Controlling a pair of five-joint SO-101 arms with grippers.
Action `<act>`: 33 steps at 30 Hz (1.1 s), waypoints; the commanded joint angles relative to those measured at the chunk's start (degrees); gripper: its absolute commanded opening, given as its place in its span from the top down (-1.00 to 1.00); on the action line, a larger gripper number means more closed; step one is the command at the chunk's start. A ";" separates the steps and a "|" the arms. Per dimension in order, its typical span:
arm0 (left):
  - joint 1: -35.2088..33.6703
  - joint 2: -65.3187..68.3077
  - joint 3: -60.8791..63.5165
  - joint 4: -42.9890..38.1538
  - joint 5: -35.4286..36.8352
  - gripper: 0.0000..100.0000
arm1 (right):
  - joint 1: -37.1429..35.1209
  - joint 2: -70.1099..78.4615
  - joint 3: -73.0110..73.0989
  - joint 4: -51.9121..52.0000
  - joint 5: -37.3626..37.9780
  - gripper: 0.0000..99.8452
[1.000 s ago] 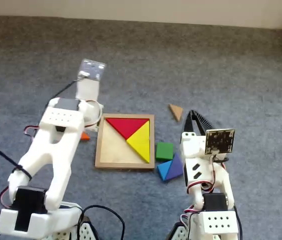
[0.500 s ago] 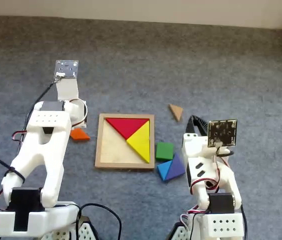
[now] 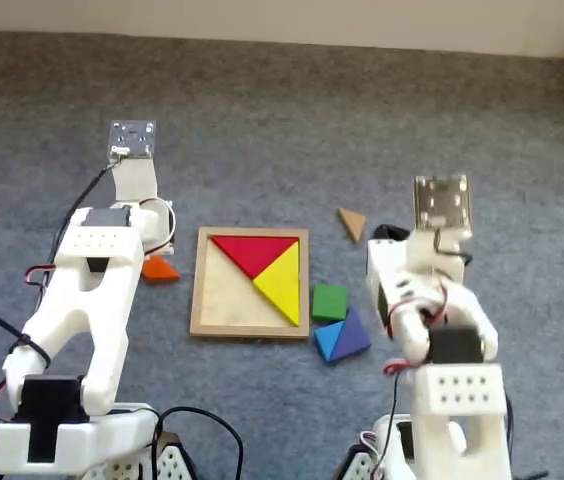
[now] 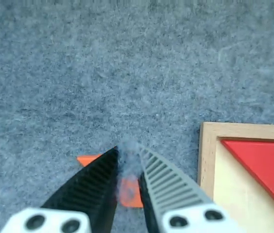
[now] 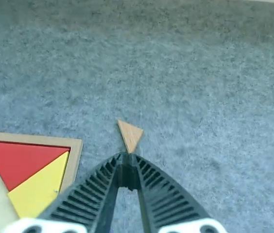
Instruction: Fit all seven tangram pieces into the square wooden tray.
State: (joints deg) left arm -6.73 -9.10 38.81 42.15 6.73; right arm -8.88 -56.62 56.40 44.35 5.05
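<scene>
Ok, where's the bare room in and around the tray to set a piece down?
Inside the tray, the bare wood bordering the red triangle and yellow triangle is free. The carpet beyond the tray's far edge is open. Crowded: the green square and blue triangle side.

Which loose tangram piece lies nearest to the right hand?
The small tan triangle, just ahead of the right hand; the green square, blue triangle and purple piece lie farther off beside the tray.
</scene>
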 commanded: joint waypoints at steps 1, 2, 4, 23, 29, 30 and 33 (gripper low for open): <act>-0.92 -2.51 -0.31 -0.88 0.18 0.91 | 0.22 6.46 -10.24 4.18 2.73 0.98; -0.92 -2.51 -0.31 -0.97 0.18 0.91 | 0.22 8.31 -12.00 5.23 2.99 0.98; -0.92 -2.51 -0.22 -1.85 0.18 0.91 | 0.22 12.00 -15.60 7.08 3.43 0.98; -0.84 -1.98 -0.22 -3.87 0.44 0.90 | -1.89 45.49 -39.69 11.38 3.52 0.74; -0.84 -1.98 -0.22 -3.96 0.53 0.90 | -3.91 53.23 -44.09 11.47 9.23 0.74; -0.84 -1.98 -0.22 -3.96 0.53 0.90 | -4.35 54.37 -44.44 11.47 9.85 0.74; -0.84 -1.98 -0.22 -4.04 0.53 0.90 | -6.11 57.80 -46.29 11.47 10.11 0.74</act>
State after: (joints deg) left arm -6.73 -9.10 38.81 39.08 6.73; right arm -13.01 0.53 14.73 55.43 13.93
